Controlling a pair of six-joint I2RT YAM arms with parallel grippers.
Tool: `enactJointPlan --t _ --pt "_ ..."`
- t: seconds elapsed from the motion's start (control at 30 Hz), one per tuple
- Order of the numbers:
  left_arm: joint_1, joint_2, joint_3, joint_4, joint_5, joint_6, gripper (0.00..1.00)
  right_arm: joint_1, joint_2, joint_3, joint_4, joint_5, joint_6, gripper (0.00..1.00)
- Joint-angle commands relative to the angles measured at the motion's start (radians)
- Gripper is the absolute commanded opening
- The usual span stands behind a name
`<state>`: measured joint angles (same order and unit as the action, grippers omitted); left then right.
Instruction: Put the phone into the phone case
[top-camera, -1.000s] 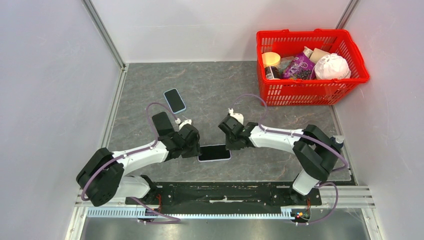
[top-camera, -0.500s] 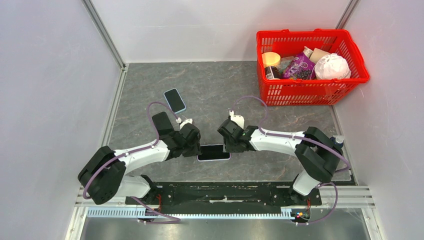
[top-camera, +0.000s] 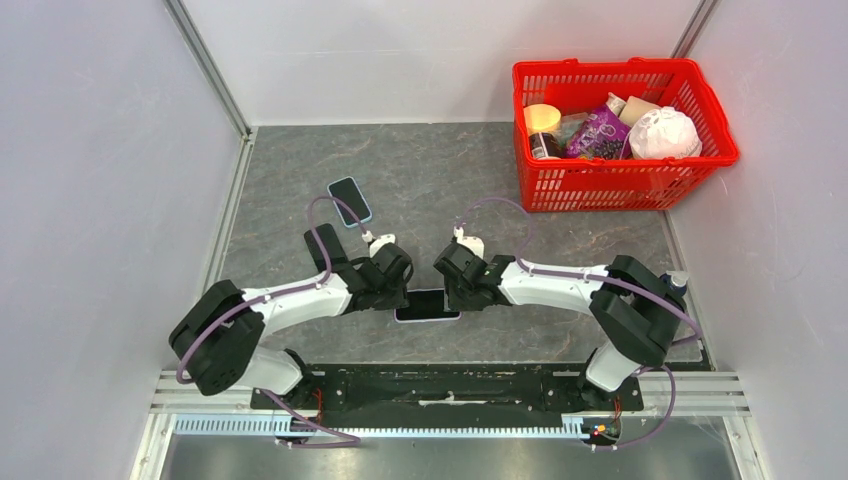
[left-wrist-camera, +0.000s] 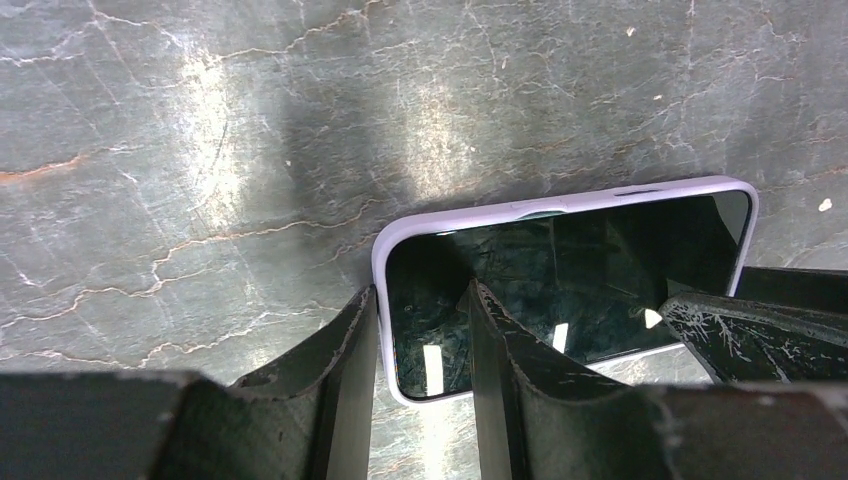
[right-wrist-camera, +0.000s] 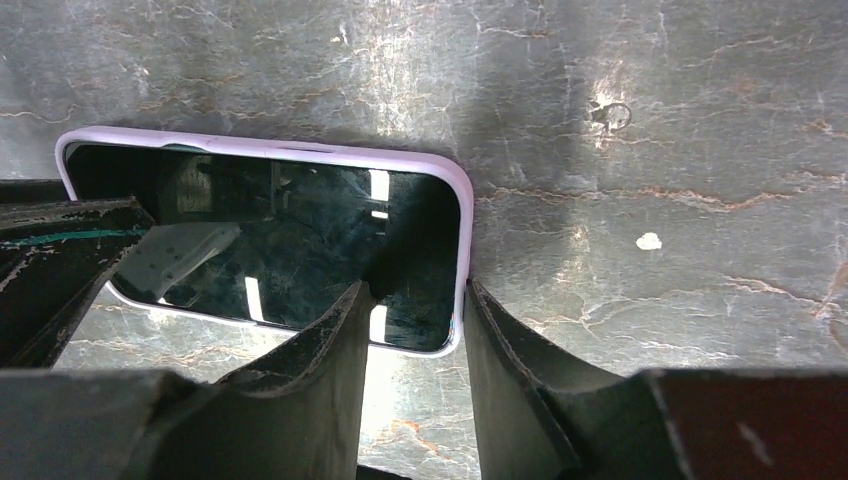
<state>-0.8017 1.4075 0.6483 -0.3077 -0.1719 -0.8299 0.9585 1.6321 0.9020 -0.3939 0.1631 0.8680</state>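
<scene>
Left gripper (left-wrist-camera: 420, 296): half-spread, astride the case's short rim, most likely clamping it.
Right gripper (right-wrist-camera: 417, 292): half-spread, astride the opposite short rim.
Phone (top-camera: 428, 305): lower centre, flat, seemingly seated in lilac case (left-wrist-camera: 520, 206).
Handling: likely light, rigid, slick, fragile glass.
Hold: probably the soft rim, not the screen.
Second handset (top-camera: 349, 200): upper left, well apart.

- Bright and even from overhead in the top view; only faint, soft shadows on the table (top-camera: 450, 170).
- Sharp throughout there.
- Dimmer in both wrist views, with white glare patches on the table and a dark shadow beside the phone (left-wrist-camera: 600, 270).
- Small lamp streaks mirrored in the phone's glass.
- Blurred and near-black at the close fingers (left-wrist-camera: 330, 390).
</scene>
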Motion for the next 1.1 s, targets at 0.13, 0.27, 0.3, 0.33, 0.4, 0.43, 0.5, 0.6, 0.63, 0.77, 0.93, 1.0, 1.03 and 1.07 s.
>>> enactJointPlan --t 0.13,0.27,0.3,0.33,0.4,0.43,0.5,0.6,0.63,0.77,0.93,1.0,1.03,1.07 --pt "-0.088 0.243 -0.032 0.021 -0.088 -0.03 0.3 0.084 0.187 0.0 0.004 -0.035 0.027 0.42" --pt "-0.11 0.295 -0.022 0.036 -0.094 -0.047 0.26 0.088 0.216 -0.002 0.03 -0.045 0.036 0.37" --pt "-0.113 0.303 -0.02 0.042 -0.089 -0.05 0.25 0.088 0.215 -0.003 0.036 -0.047 0.037 0.34" --pt "-0.114 0.31 -0.018 0.049 -0.082 -0.053 0.24 0.088 0.21 -0.005 0.039 -0.05 0.038 0.33" --pt "-0.114 0.313 -0.012 0.057 -0.072 -0.057 0.21 0.088 0.188 -0.009 0.042 -0.049 0.039 0.31" --pt "-0.114 0.31 -0.01 0.06 -0.067 -0.058 0.19 0.088 0.172 -0.012 0.042 -0.048 0.039 0.3" --pt "-0.114 0.304 0.001 0.058 -0.063 -0.058 0.17 0.088 0.142 -0.015 0.04 -0.049 0.04 0.28" --pt "-0.114 0.286 0.02 0.04 -0.064 -0.057 0.15 0.087 0.094 -0.02 0.033 -0.053 0.035 0.29" --pt "-0.114 0.275 0.023 0.037 -0.064 -0.056 0.15 0.086 0.08 -0.016 0.019 -0.039 0.032 0.33" --pt "-0.11 0.198 0.043 0.003 -0.077 -0.035 0.18 0.039 0.018 -0.012 -0.003 -0.01 0.0 0.57" --pt "-0.106 0.09 0.107 -0.077 -0.104 0.012 0.37 -0.036 -0.045 0.047 -0.044 0.009 -0.059 0.7" --pt "-0.106 0.05 0.122 -0.109 -0.115 0.012 0.45 -0.062 -0.056 0.071 -0.053 0.019 -0.079 0.71" --pt "-0.106 0.032 0.126 -0.122 -0.119 0.011 0.48 -0.075 -0.058 0.081 -0.053 0.021 -0.087 0.71" --pt "-0.106 0.016 0.126 -0.132 -0.122 0.005 0.51 -0.091 -0.055 0.092 -0.052 0.018 -0.093 0.71"
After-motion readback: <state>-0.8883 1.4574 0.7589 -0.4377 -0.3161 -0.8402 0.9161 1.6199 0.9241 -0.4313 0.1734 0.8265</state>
